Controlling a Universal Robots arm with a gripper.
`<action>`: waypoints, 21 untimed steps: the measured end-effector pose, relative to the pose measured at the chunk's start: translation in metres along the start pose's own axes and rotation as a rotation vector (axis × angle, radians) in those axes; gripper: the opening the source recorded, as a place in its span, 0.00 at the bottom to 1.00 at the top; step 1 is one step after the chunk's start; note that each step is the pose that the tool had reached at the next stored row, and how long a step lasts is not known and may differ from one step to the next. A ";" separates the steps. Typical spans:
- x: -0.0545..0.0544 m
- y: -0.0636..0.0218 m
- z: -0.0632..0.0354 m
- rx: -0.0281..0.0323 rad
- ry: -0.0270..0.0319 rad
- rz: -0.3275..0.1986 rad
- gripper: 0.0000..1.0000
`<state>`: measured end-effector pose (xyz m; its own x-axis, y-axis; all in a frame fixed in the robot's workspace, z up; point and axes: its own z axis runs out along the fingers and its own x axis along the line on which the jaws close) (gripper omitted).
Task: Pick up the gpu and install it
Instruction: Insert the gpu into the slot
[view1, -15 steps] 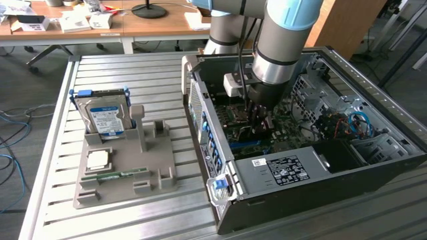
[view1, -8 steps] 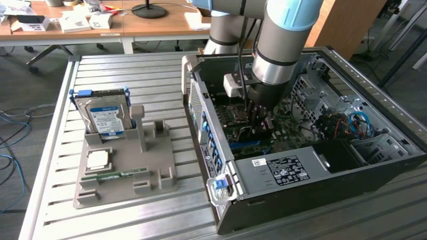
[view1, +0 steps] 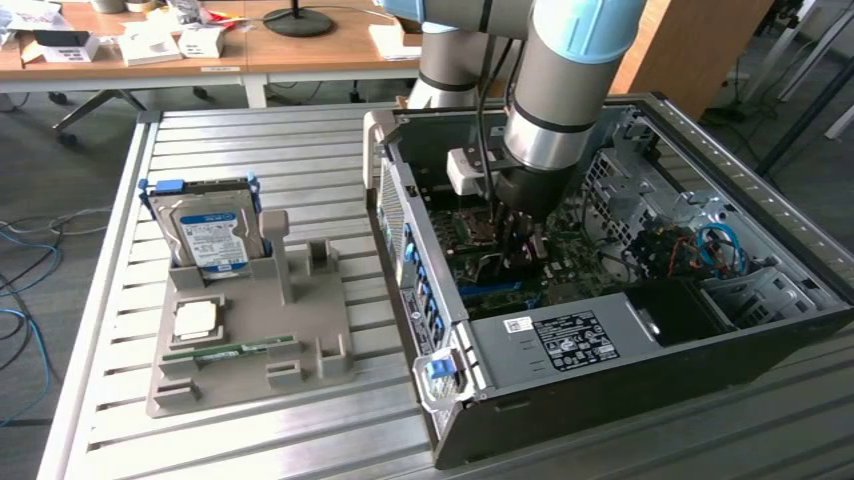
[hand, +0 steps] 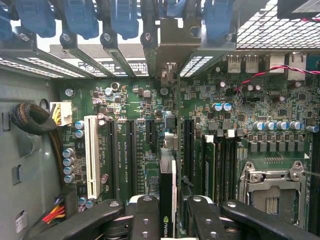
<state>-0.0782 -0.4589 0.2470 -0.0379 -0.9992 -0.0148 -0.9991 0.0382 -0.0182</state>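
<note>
Grey holder (view1: 247, 340) on the exterior view's left still carries the hard drive (view1: 211, 235), while we work further right inside the computer case (view1: 641, 330). We have the gripper (hand: 167, 210) clamped on the gpu (hand: 167, 197) — card held edge-on, upright, bracket toward the rear slot covers. We judge the installation step is in hand: the card must line up squarely over a motherboard (hand: 135, 145) slot, then press straight down.

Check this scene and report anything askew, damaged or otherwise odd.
Nothing stands out. The gpu stands edge-on, held between the gripper fingers over the motherboard slots inside the open computer case.
</note>
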 end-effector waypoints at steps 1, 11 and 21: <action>0.000 0.0000 0.0000 0.0000 0.0000 0.000 0.26; 0.000 0.0001 0.0000 -0.0004 -0.0004 0.000 0.26; 0.000 0.0000 0.0000 0.0000 -0.0001 0.000 0.33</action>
<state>-0.0782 -0.4589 0.2470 -0.0380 -0.9992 -0.0149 -0.9991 0.0382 -0.0182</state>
